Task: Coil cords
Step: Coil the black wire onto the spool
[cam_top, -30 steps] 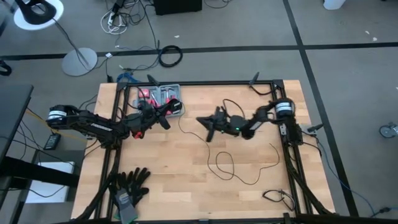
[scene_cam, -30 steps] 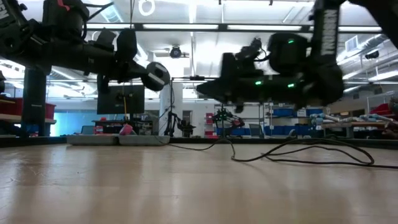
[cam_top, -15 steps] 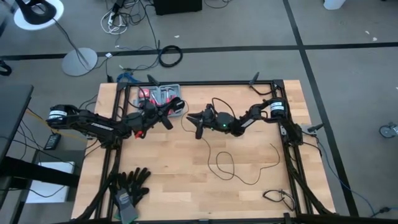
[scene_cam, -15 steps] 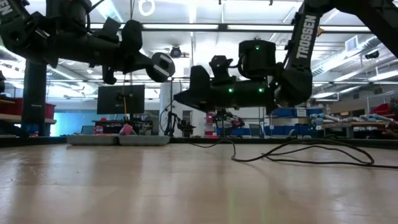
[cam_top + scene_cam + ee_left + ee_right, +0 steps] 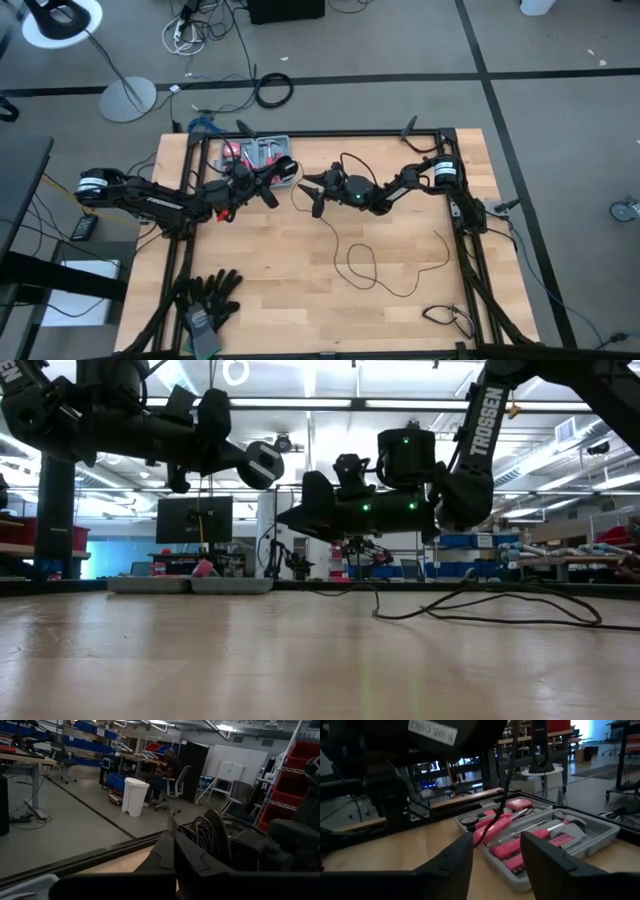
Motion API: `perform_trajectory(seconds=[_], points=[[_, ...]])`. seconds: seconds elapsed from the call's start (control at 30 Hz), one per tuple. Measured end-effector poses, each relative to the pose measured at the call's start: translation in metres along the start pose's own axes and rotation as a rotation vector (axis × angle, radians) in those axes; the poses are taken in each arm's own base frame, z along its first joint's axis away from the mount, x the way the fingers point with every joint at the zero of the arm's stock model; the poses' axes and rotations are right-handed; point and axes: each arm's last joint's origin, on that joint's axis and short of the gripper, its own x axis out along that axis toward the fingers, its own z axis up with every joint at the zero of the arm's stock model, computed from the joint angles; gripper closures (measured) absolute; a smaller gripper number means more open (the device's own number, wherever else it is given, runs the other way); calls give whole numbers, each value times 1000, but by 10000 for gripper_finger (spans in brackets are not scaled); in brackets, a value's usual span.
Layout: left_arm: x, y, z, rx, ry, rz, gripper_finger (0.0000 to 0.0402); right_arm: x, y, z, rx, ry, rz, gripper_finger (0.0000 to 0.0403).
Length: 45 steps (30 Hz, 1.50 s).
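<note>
The cords are one thin black wire, lying in loose loops on the table (image 5: 358,265) and low across it in the low view (image 5: 480,618). The wire ends at a small round puck (image 5: 262,463), held in the air at the far left centre. My left gripper (image 5: 270,183) is shut right beside the puck (image 5: 216,836). My right gripper (image 5: 310,193) stands open just right of the puck, fingers level. A strand (image 5: 508,775) hangs from the puck between the open fingers (image 5: 451,857). I cannot tell whether they touch it. My left gripper comes in level from the table's left, its shut fingers (image 5: 172,845) meeting in a thin line. The puck with its wound wire (image 5: 200,831) sits against the side of the fingertips, lifted clear of the table. The fingers hide whether they pinch the wire or the puck's edge.
A grey tray of pink tools (image 5: 262,152) stands at the far edge just behind both grippers (image 5: 540,840). Black gloves (image 5: 210,295) lie at the near left. A small wire bundle (image 5: 447,316) sits at the near right. The black table frame (image 5: 330,133) runs around the wood.
My right gripper has gone toward the table's left, up to the puck held by my left gripper, and has opened its fingers wide on the way. The wire on the table has kept its loops.
</note>
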Motion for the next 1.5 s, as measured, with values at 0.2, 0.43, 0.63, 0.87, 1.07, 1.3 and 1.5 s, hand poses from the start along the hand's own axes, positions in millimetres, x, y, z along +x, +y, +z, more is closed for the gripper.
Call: perform_trajectory(seconds=[0.2,0.43,0.63,0.87,1.07,1.3,1.5], points=[[0,0,1,-4,-7,-3,401,6,1,4,1,-6,3,234],[0,-1,2,12,-11,-6,401,16,5,7,5,34,58,250],[0,-1,2,13,-14,-6,401,16,5,3,42,75,47,291],[0,-1,1,19,-9,-5,401,16,6,3,35,78,48,379],[0,-1,1,18,-9,-5,401,23,17,0,13,152,-2,399],[0,0,-1,-5,10,8,401,54,33,14,-128,375,11,401],[-1,7,-14,18,100,143,401,66,54,32,-294,368,111,402]])
